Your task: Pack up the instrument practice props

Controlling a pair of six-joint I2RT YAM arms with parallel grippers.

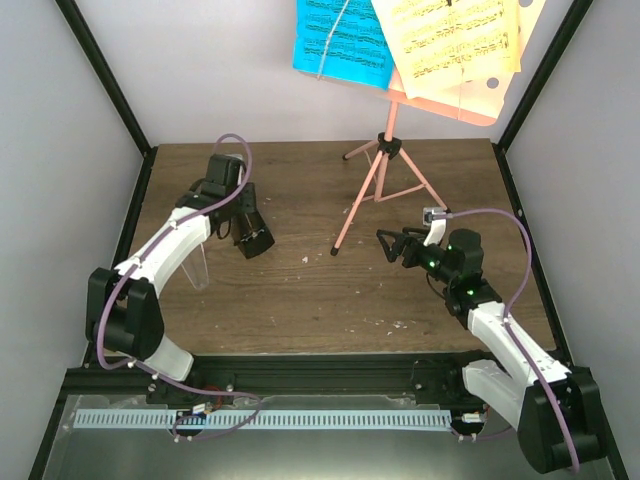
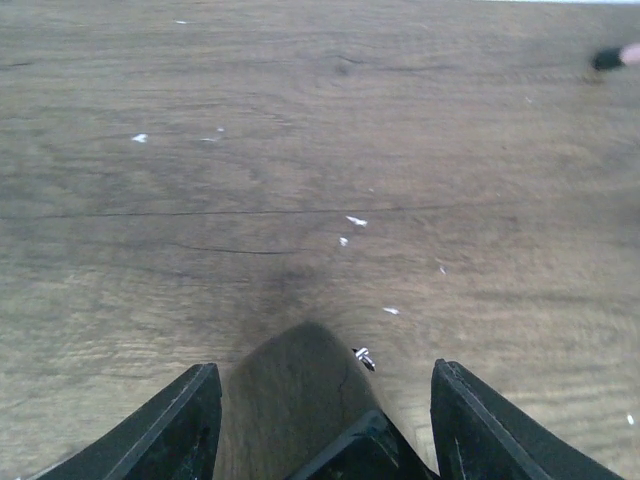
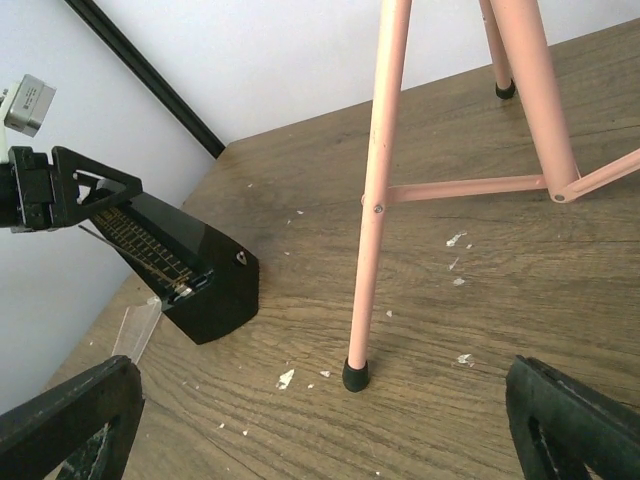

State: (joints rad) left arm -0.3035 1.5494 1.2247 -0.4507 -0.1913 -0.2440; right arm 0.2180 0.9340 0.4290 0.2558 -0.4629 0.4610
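Observation:
The salmon-pink music stand [image 1: 388, 150] stands at the back centre on its tripod. A blue sheet [image 1: 340, 40] and yellow sheets [image 1: 455, 40] rest on its desk. My left gripper [image 1: 248, 230] is shut on the black pyramid metronome [image 3: 200, 280], which hangs tilted just above the table. Its edge shows between the fingers in the left wrist view [image 2: 350, 450]. My right gripper [image 1: 392, 245] is open and empty, well above the table. It faces the stand's front leg [image 3: 375, 220], whose black foot [image 3: 355, 375] lies between its spread fingers.
A clear plastic piece [image 1: 197, 268] stands on the wooden table [image 1: 300, 300] under the left arm; it also shows in the right wrist view [image 3: 135, 330]. White flecks are scattered on the wood. White walls and black frame posts enclose the table.

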